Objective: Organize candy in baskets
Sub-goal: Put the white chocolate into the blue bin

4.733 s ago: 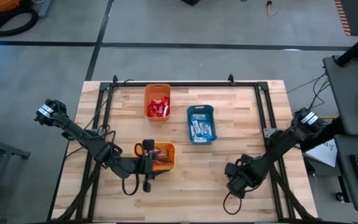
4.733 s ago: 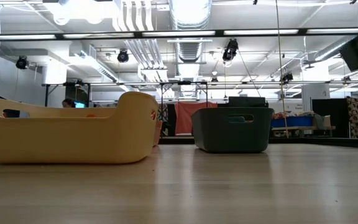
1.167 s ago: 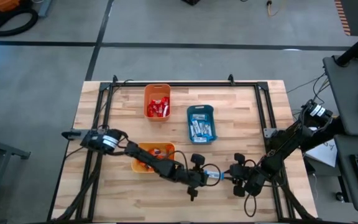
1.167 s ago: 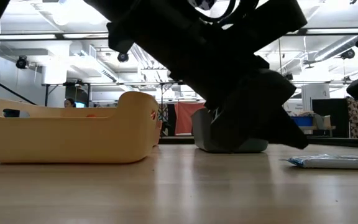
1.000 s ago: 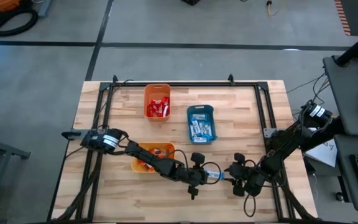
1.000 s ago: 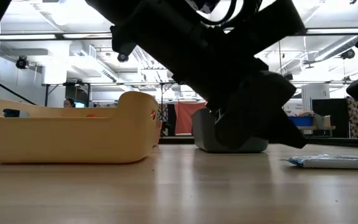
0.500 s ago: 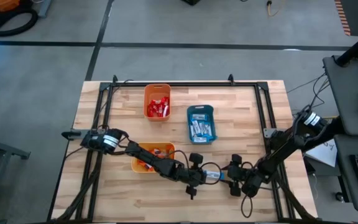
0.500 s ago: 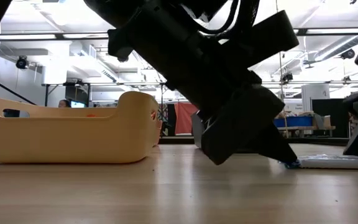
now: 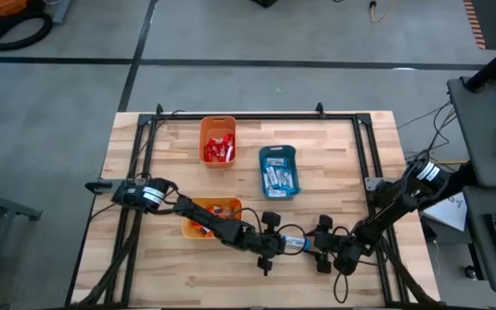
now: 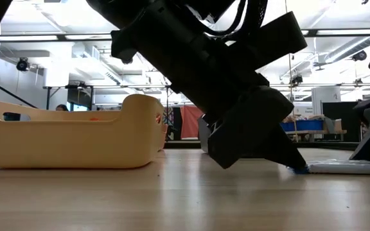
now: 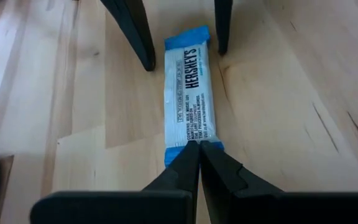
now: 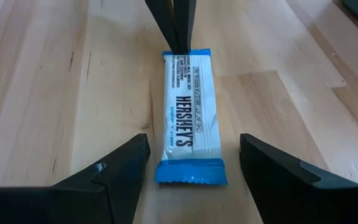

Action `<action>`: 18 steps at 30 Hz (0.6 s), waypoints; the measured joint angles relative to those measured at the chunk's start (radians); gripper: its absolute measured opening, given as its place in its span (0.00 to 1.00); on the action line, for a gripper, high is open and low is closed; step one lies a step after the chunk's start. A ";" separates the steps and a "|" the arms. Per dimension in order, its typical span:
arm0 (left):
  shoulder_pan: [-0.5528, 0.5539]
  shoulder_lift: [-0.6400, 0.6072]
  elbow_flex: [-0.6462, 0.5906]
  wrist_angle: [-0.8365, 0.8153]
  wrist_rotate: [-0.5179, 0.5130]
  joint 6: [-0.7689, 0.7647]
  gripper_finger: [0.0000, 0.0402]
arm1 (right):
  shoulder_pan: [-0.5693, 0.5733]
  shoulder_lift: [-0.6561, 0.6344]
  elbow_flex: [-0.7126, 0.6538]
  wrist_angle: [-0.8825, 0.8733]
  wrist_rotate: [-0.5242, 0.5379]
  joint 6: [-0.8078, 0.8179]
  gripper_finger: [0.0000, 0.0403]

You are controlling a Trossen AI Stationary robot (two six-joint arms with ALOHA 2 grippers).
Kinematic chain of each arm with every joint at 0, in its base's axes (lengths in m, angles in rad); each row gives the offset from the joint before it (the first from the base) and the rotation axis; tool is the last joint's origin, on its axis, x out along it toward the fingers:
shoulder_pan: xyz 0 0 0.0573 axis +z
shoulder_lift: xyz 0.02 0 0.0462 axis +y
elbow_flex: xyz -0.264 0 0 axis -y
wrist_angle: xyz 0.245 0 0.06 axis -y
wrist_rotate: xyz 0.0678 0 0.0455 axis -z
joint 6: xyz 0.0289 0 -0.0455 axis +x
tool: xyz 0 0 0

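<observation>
The left tool [image 9: 284, 243], clenched, pinches one end of a blue-and-white candy bar [image 11: 189, 93] lying on the desk [image 9: 343, 164] at lower centre of the high view. The right tool [image 12: 187, 163], released, straddles its other end. The low view shows only a sliver of the bar; dark arms hide the teal basket [image 9: 278, 170].

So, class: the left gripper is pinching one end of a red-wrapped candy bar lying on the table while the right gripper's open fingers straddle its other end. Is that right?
Not quite: the candy bar has a white wrapper with light blue ends, not red, as the right wrist view shows. The rest holds: the left gripper is shut on one end, and the right gripper, open, straddles the other end on the table.
</observation>
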 joint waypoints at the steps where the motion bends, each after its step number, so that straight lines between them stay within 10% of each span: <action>1: 0.000 0.000 0.000 0.000 0.002 -0.003 0.00 | 0.000 0.003 0.000 0.003 0.006 -0.001 0.61; 18: 0.002 0.000 -0.002 -0.001 0.004 -0.009 0.00 | -0.006 0.017 0.000 0.038 0.018 -0.058 0.41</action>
